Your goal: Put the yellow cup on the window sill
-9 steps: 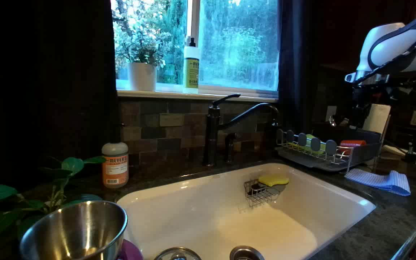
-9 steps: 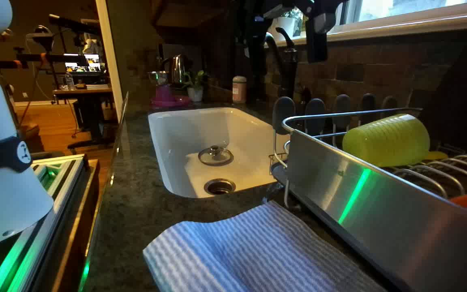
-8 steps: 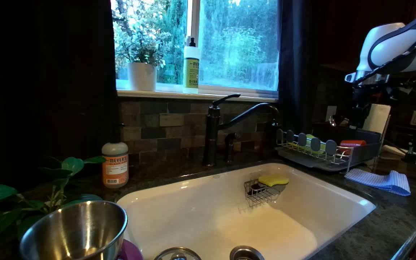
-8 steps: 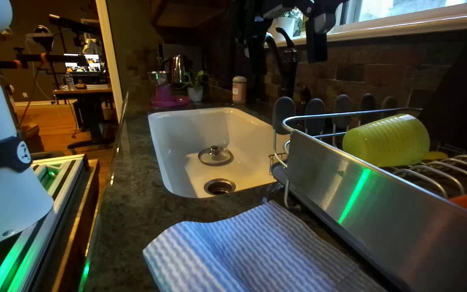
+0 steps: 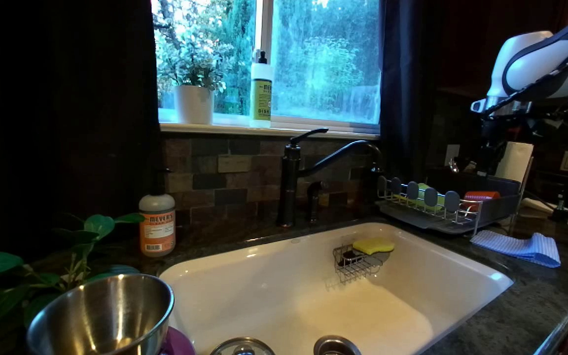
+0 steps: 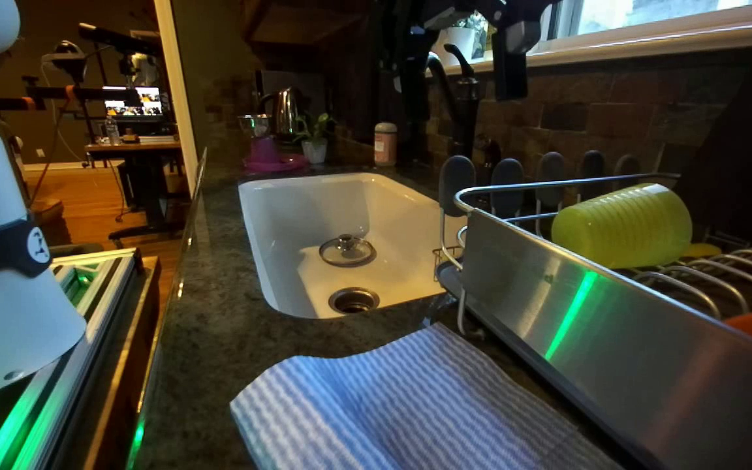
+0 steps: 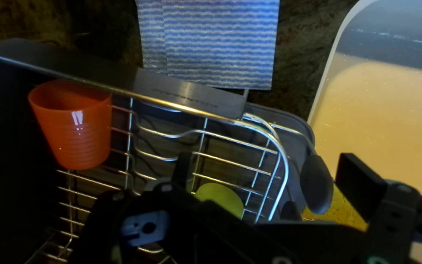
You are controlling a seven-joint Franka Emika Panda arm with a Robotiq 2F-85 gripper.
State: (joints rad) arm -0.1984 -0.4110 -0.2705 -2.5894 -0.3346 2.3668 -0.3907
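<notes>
Left of the glossy white sink, as seen in an exterior view, are a round brushed-steel bowl and, by the sink's back corner, an orange-labelled plastic soap bottle. Above the sink's back edge runs the long pale window sill, bearing a leafy white-potted plant and then a tall dish-soap bottle with a yellow-green label. Directly behind the sink rises a dark, curved metal faucet.

To the sink's right sits a grey-and-steel wire dish rack, and in its end nearest the sink lies the thing to be moved, a ribbed yellow-green plastic cup, tipped on its side. An orange-red plastic cup shares the rack, farther from the sink. Over the rack hangs the black two-fingered gripper, its jaws spread wide and grasping nothing; in the wrist view its mechanism hides part of the yellow-green cup below.

I take the step in hand to be the approach, with the grasp not yet made. Next, the gripper should line its jaws up across the cup's narrower girth, come down past the rack's rim and squeeze lightly, for the plastic may flex or roll. Then would follow a lift high enough to clear the faucet, and probably a turn, so that the cup stands upright on the sill.
</notes>
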